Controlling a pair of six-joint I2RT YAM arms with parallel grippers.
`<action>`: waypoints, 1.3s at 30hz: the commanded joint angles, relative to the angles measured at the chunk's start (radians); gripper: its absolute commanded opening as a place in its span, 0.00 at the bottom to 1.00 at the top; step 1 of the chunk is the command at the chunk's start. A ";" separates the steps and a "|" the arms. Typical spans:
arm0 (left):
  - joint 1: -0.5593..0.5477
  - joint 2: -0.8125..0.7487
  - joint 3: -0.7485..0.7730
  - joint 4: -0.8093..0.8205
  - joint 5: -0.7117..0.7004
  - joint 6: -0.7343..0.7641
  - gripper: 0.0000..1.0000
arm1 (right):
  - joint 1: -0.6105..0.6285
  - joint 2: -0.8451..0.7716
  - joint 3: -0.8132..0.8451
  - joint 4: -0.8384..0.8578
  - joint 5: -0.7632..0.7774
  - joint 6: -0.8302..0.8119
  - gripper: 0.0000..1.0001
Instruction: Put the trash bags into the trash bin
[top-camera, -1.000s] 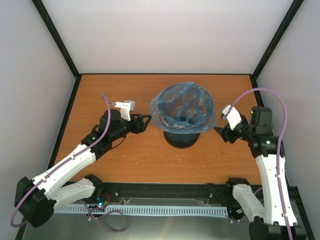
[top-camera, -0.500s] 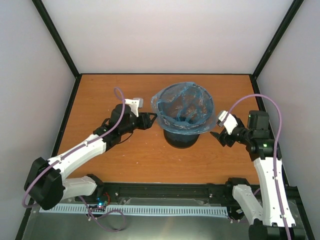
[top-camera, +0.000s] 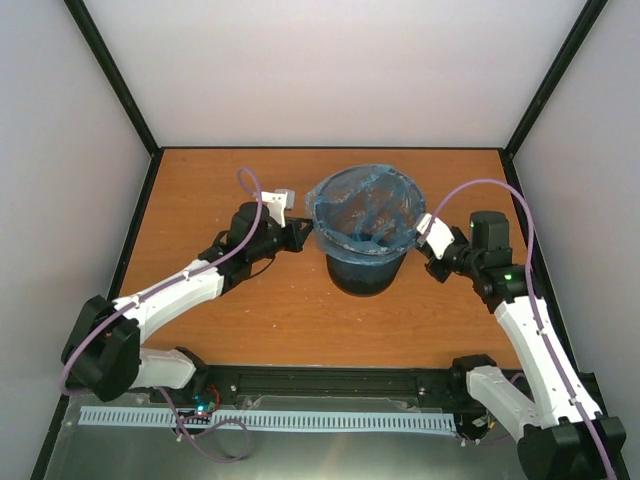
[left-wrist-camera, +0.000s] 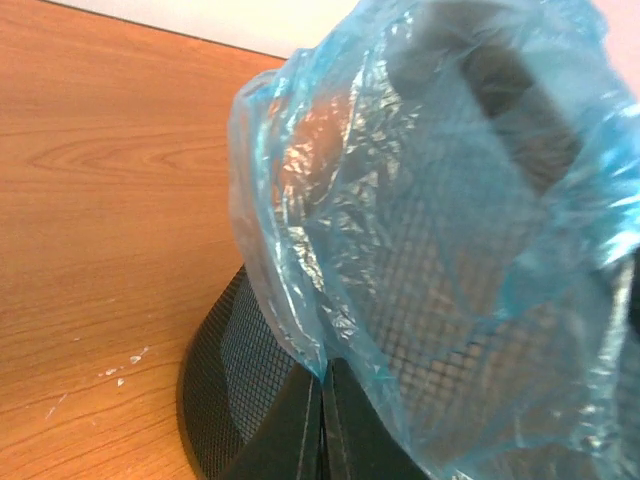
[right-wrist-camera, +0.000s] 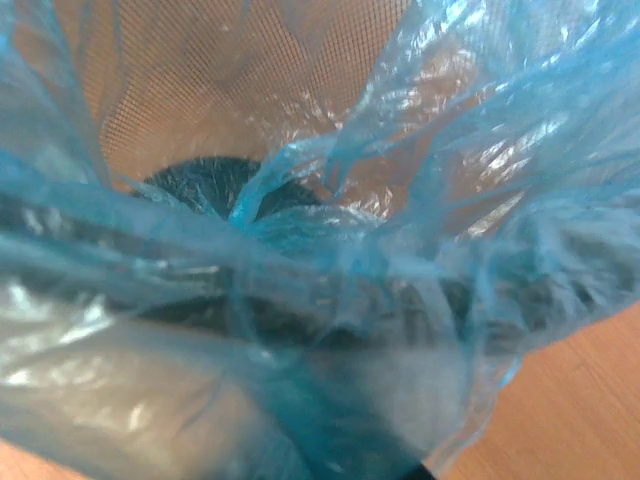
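Observation:
The black mesh trash bin (top-camera: 366, 272) stands upright mid-table, and the light-blue trash bag (top-camera: 363, 208) lines it and folds over its rim. At the bin's left side my left gripper (top-camera: 304, 235) is shut; the left wrist view shows its fingertips (left-wrist-camera: 322, 374) pinching the bag's hanging hem (left-wrist-camera: 300, 330) against the mesh wall (left-wrist-camera: 225, 365). My right gripper (top-camera: 428, 248) is at the bin's right side. Blue film (right-wrist-camera: 330, 300) fills the right wrist view and bunches toward the bottom centre, hiding that gripper's fingers. The bin's dark base (right-wrist-camera: 200, 182) shows through the film.
The wooden table (top-camera: 230, 320) has white walls with black corner posts on three sides. The arm bases and a black rail (top-camera: 330, 385) run along the near edge.
Both arms moved inward to the bin and both grippers went from open to shut at the bag's overhanging edge. The bag's flared skirt now sits closer to the bin.

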 joint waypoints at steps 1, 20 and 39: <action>-0.002 0.034 0.000 0.076 0.024 0.000 0.01 | 0.007 0.008 -0.055 0.043 0.074 0.001 0.03; -0.007 0.091 -0.154 0.197 0.077 -0.035 0.01 | 0.007 -0.032 -0.244 0.111 0.053 -0.020 0.07; -0.007 -0.053 -0.203 0.040 0.029 0.010 0.68 | 0.007 -0.175 -0.173 -0.078 -0.017 -0.003 0.64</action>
